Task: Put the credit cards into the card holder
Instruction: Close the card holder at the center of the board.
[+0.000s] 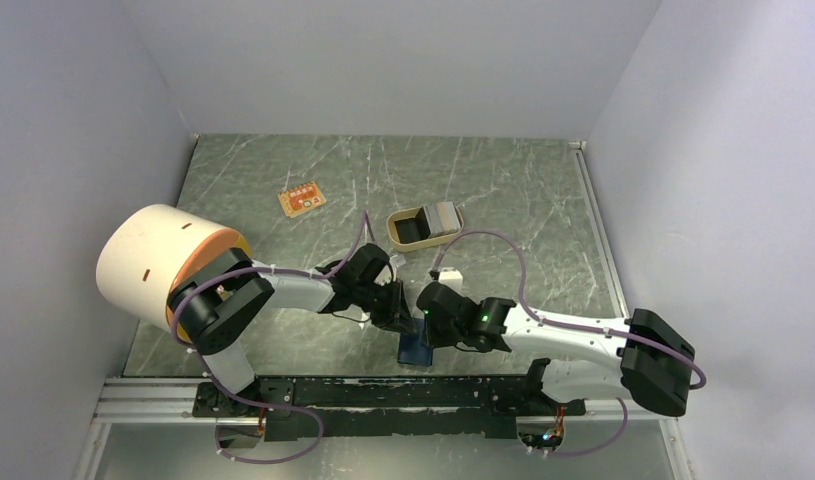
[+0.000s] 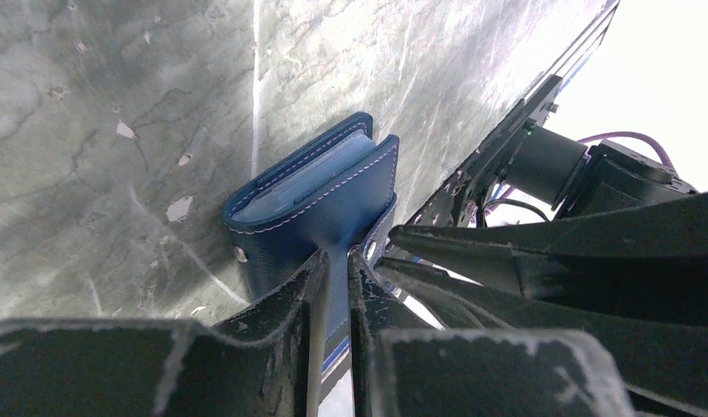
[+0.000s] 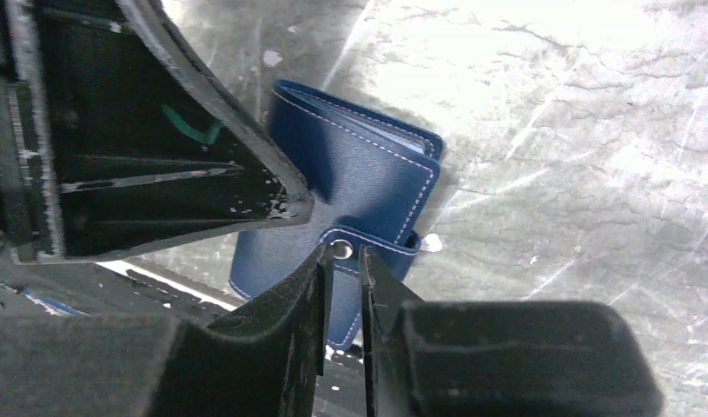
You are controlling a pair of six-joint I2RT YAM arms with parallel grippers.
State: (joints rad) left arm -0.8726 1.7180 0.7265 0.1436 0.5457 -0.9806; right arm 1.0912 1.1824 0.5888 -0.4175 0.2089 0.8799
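The card holder (image 1: 415, 350) is a dark navy wallet near the table's front edge, folded almost shut, with lighter blue layers showing at its open edge (image 2: 320, 169). My left gripper (image 1: 400, 317) is nearly shut over the navy face of it (image 2: 335, 254). My right gripper (image 1: 429, 322) is slightly open at the wallet's strap tab, right at the snap (image 3: 343, 252). The wallet (image 3: 367, 178) lies on the table under both grippers. A grey stack of credit cards (image 1: 445, 215) lies in the right half of the tan tray (image 1: 398, 240), far behind both grippers.
A small orange board (image 1: 301, 200) lies at the back left. A large white and orange cylinder (image 1: 158, 262) sits on the left. A small white object (image 1: 450, 276) lies behind the right gripper. The black rail (image 1: 383, 392) runs along the front edge.
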